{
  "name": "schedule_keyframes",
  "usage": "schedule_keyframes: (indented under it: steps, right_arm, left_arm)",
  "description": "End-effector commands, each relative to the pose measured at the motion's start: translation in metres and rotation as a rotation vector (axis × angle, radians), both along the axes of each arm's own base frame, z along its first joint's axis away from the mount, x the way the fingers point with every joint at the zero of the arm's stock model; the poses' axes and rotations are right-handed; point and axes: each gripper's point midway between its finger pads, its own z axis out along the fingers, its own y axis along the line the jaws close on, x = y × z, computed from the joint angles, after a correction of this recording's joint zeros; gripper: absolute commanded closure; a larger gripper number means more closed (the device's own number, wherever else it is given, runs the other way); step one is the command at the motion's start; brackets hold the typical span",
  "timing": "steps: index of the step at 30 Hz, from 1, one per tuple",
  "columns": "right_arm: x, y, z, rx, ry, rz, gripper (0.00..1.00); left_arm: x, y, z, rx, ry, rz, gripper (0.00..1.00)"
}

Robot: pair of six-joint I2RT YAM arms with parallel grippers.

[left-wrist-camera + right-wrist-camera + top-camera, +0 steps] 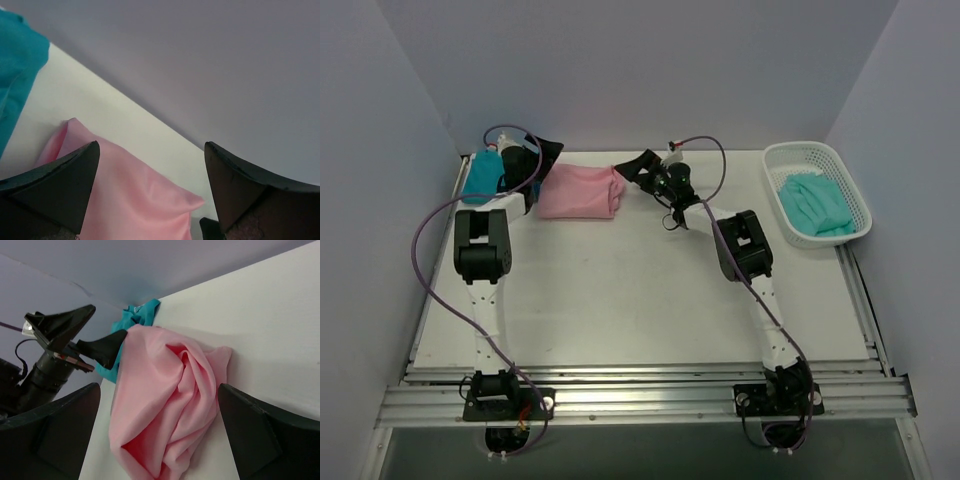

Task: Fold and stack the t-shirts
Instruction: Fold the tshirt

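Note:
The light pink t-shirt [580, 192] lies bunched and roughly folded at the back of the table, between both grippers. My left gripper [548, 152] is open at its left edge; in the left wrist view the pink cloth [135, 200] lies below the spread fingers [60, 185]. My right gripper [630, 167] is open at its right edge, with the crumpled pink folds [165, 405] between its fingers [260, 435]. The deep teal t-shirt [482, 172] lies at the far left corner, partly under the left arm. The mint-teal t-shirt [815, 203] lies in the basket.
The white mesh basket [850, 185] stands at the back right. The back wall is close behind the pink shirt and both grippers. The left side wall is close to the teal shirt. Purple cables loop over both arms.

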Motion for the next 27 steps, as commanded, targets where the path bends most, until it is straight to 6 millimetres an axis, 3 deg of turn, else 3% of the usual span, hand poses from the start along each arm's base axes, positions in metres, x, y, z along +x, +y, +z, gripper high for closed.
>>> schedule_keyframes:
  steps: [1,2,3,4,5,8,11,14,16,17,18,19,20,21,22,23,24,25,27]
  right_arm:
    - [-0.022,0.000,0.111,0.119,-0.249,0.054,0.00]
    - [-0.026,-0.002,0.125,0.126,-0.265,0.055,0.00]
    - [-0.029,-0.001,0.131,0.128,-0.269,0.059,0.00]
    - [-0.032,-0.003,0.128,0.124,-0.258,0.060,0.00]
    - [-0.037,-0.003,0.143,0.129,-0.279,0.063,0.00]
    - [-0.045,-0.004,0.158,0.107,-0.292,0.052,0.00]
    - [-0.049,-0.002,0.168,0.074,-0.294,0.043,0.00]
    - [-0.049,0.004,0.174,0.077,-0.295,0.054,0.03]
    - [-0.053,0.011,0.176,0.096,-0.300,0.094,0.12]
    - [-0.052,0.016,0.177,0.126,-0.303,0.110,0.29]
    - [-0.055,0.022,0.176,0.138,-0.304,0.137,0.34]
    - [-0.051,0.027,0.159,0.138,-0.281,0.152,0.41]
    - [-0.050,0.032,0.156,0.152,-0.264,0.166,0.63]
    - [-0.049,0.038,0.164,0.164,-0.280,0.185,0.70]
    - [-0.044,0.044,0.143,0.157,-0.247,0.194,0.79]
    - [-0.042,0.048,0.139,0.159,-0.236,0.204,0.94]
    - [-0.040,0.053,0.147,0.168,-0.253,0.210,0.99]
    - [-0.034,0.057,0.126,0.153,-0.215,0.208,1.00]
    - [-0.028,0.061,0.130,0.157,-0.229,0.207,1.00]
  left_arm:
    - [0.003,-0.004,0.088,0.038,-0.183,-0.052,0.06]
    - [-0.002,-0.004,0.095,0.050,-0.193,-0.054,0.06]
    - [-0.011,-0.006,0.128,0.055,-0.241,-0.054,0.06]
    - [-0.017,-0.007,0.141,0.060,-0.258,-0.057,0.06]
    - [-0.023,-0.009,0.152,0.060,-0.272,-0.068,0.06]
    - [-0.052,-0.010,0.192,0.062,-0.319,-0.082,0.06]
    - [-0.069,-0.011,0.208,0.064,-0.333,-0.098,0.06]
    - [-0.074,-0.019,0.206,0.063,-0.297,-0.156,0.06]
    - [-0.079,-0.024,0.205,0.050,-0.287,-0.187,0.06]
    - [-0.085,-0.024,0.216,0.042,-0.315,-0.187,0.06]
    - [-0.089,-0.024,0.215,0.041,-0.318,-0.184,0.06]
    - [-0.095,-0.023,0.199,0.038,-0.291,-0.177,0.06]
    - [-0.104,-0.023,0.210,0.042,-0.322,-0.173,0.06]
    - [-0.108,-0.024,0.207,0.041,-0.316,-0.170,0.06]
    - [-0.114,-0.024,0.189,0.039,-0.281,-0.166,0.06]
    - [-0.119,-0.024,0.192,0.038,-0.292,-0.166,0.06]
    - [-0.122,-0.023,0.187,0.036,-0.283,-0.163,0.06]
    - [-0.128,-0.023,0.176,0.029,-0.268,-0.163,0.06]
    - [-0.132,-0.023,0.165,0.025,-0.252,-0.158,0.06]
